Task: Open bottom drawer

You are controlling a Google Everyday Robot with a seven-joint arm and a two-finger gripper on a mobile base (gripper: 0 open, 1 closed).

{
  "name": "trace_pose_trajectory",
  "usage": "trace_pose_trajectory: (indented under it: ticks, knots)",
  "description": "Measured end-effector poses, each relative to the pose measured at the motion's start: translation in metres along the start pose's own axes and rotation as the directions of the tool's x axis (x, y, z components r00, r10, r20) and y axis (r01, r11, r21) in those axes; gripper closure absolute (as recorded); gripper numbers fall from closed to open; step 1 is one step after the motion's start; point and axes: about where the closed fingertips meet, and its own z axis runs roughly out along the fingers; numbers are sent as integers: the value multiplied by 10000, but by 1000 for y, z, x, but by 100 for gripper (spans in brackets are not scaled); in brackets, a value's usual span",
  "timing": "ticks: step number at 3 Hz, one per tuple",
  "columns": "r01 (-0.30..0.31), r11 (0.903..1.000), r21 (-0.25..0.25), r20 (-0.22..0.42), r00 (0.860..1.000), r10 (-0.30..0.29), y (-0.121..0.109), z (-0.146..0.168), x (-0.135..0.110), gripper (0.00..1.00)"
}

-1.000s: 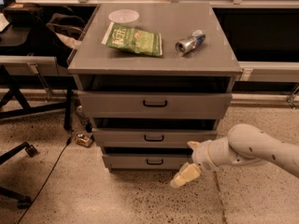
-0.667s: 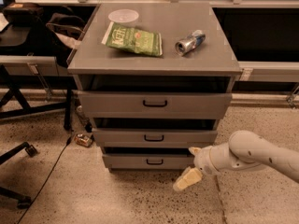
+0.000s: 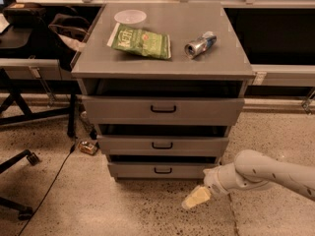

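The bottom drawer (image 3: 130, 170) is the lowest of three grey fronts in the cabinet (image 3: 162, 68), just above the speckled floor (image 3: 123, 210), with its small black bar handle (image 3: 163, 170) at the middle. We see the gripper (image 3: 196, 198) low and to the right of that handle, in front of the drawer's right end and close over the floor, touching nothing. Its cream fingers (image 3: 193, 200) are wide open, though they line up into one wedge from this view, and nothing is held. The wedge points down and left. The white arm (image 3: 266, 172) runs from it to the right edge of the view.

Above the bottom drawer sit the middle drawer (image 3: 128, 145) and the top drawer (image 3: 118, 110), each with a dark gap over it. On the cabinet top lie a green chip bag (image 3: 140, 41), a white bowl (image 3: 130, 17) touching the bag's far corner, and a can (image 3: 200, 44) on its side, apart from the bag. A small object (image 3: 88, 147) lies on the floor by the cabinet's left side.
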Motion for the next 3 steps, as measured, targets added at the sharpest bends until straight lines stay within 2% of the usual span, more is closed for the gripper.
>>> trace_pose_trajectory:
  ticks: [1, 2, 3]
  knots:
    - [-2, 10000, 1, 2, 10000, 2, 0, 0, 0, 0]
    - [-337, 9992, 203, 330, 9989, 331, -5, 12, 6, 0]
    - [-664, 9967, 457, 570, 9963, 637, -24, 32, 12, 0]
